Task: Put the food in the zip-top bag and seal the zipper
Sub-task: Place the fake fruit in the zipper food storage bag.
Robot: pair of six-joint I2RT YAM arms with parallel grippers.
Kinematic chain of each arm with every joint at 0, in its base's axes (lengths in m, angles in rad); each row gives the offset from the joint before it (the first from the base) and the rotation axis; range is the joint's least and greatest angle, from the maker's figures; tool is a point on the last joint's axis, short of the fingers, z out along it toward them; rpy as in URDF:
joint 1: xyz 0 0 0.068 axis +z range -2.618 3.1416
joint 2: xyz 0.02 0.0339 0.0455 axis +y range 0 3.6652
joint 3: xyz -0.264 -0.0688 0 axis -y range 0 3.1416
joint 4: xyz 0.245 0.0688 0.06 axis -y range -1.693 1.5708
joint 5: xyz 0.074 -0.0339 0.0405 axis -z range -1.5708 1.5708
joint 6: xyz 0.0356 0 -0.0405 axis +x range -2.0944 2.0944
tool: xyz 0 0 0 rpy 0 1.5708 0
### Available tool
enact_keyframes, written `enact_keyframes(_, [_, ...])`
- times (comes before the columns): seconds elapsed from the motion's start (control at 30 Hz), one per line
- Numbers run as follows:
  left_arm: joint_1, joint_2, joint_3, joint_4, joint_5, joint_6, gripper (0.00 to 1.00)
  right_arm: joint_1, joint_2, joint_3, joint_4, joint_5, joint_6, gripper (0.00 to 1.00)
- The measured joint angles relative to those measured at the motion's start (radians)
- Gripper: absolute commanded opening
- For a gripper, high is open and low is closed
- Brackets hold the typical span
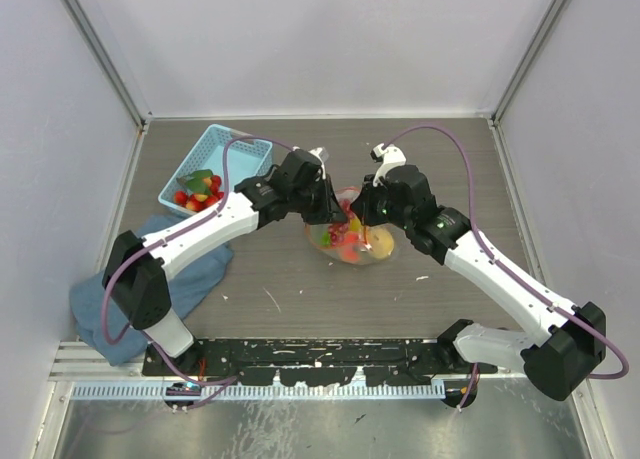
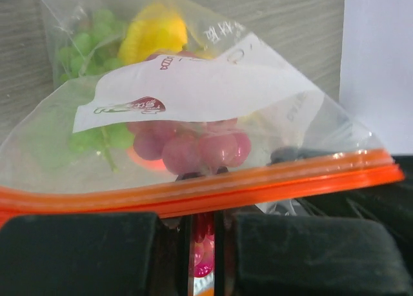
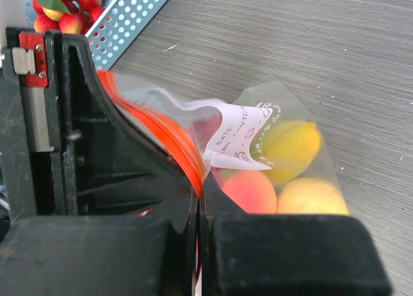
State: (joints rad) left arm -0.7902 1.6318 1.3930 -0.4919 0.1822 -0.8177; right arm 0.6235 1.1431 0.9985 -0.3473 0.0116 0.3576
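Right fingers pinch the orange zipper [image 2: 193, 193] of the bag [image 1: 355, 247], held up over the bench [image 1: 450, 169] with fruit [image 3: 293, 148] inside, apparently holding it open while the left fingers put grapes in.

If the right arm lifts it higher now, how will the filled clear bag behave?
The zip-top bag probably sags: its thin film looks crinkled. The grapes and peach lie loose inside, so they may shift and roll.
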Motion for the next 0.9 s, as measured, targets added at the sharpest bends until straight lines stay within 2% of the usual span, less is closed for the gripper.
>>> enact_keyframes(0.13, [-0.003, 0.000, -0.010, 0.040, -0.058, -0.014, 0.12, 0.000, 0.000, 0.000, 0.000, -0.014, 0.009, 0.01])
enact_keyframes(0.27, [-0.016, 0.010, -0.010, 0.074, -0.119, -0.031, 0.27, 0.001, 0.000, 0.000, 0.000, -0.021, 0.013, 0.01])
enact_keyframes(0.53, [-0.047, 0.038, -0.050, 0.143, -0.198, -0.047, 0.49, 0.001, 0.000, 0.000, 0.000, -0.023, 0.017, 0.01])
enact_keyframes(0.7, [-0.048, 0.039, -0.066, 0.172, -0.215, -0.055, 0.57, 0.001, 0.000, 0.000, 0.000, -0.014, 0.019, 0.01])
enact_keyframes(0.9, [-0.048, 0.012, -0.099, 0.180, -0.212, -0.056, 0.60, 0.001, 0.000, 0.000, 0.001, -0.013, 0.021, 0.01])
